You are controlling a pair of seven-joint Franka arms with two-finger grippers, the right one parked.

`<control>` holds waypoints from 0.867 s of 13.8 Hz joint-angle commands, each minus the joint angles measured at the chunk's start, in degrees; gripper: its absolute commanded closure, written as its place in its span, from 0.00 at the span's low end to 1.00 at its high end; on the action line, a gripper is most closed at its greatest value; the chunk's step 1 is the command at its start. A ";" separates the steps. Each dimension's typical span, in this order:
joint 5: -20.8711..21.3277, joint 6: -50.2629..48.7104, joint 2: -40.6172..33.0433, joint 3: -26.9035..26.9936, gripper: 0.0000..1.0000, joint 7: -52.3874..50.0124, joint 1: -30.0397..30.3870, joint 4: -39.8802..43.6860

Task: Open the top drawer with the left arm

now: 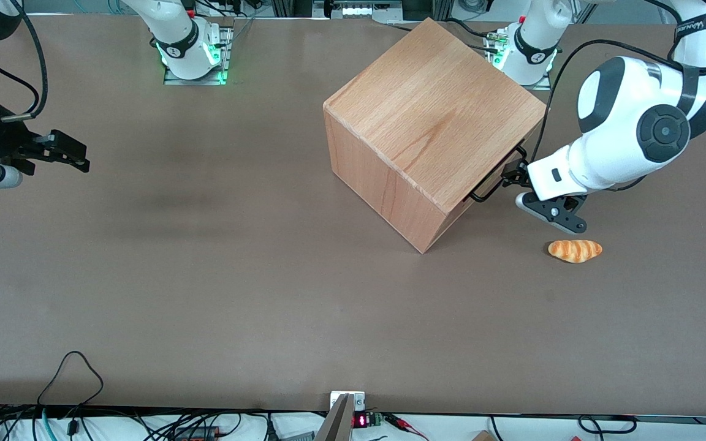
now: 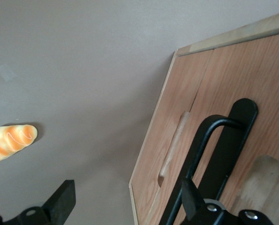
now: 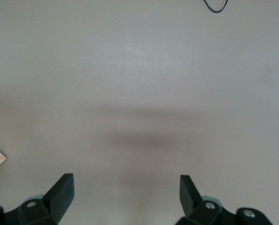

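I take the wooden cube cabinet (image 1: pixel 426 128) as my landmark: it sits turned on the brown table (image 1: pixel 206 275) so that its drawer face looks toward the working arm's end, which is why I bring the left arm (image 1: pixel 629 135) in from that end. The top drawer (image 1: pixel 503 168) sits just under the cabinet's top slab, and from the front view I judge it barely or not at all pulled out. Its black loop handle (image 2: pixel 209 154) stands proud of the panel, leaving room for a finger to hook it. I hold the gripper (image 1: pixel 521 184) right at that handle with its fingers spread apart; in the wrist view 1 finger (image 2: pixel 191 199) lies by the bar and the other (image 2: pixel 62 201) hangs over bare table, so nothing is clamped. A toy bread loaf (image 1: pixel 575 250) lies near the cabinet, nearer the front camera than the gripper, clear of my pull path, I judge.
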 commanded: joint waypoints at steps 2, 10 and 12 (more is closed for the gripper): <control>-2.00 0.77 -0.70 -0.22 0.00 1.56 -0.21 -1.74; -2.80 0.95 -0.61 -1.10 0.00 6.12 -0.21 -2.54; -2.88 2.61 -0.26 -1.10 0.00 9.37 -0.21 -3.33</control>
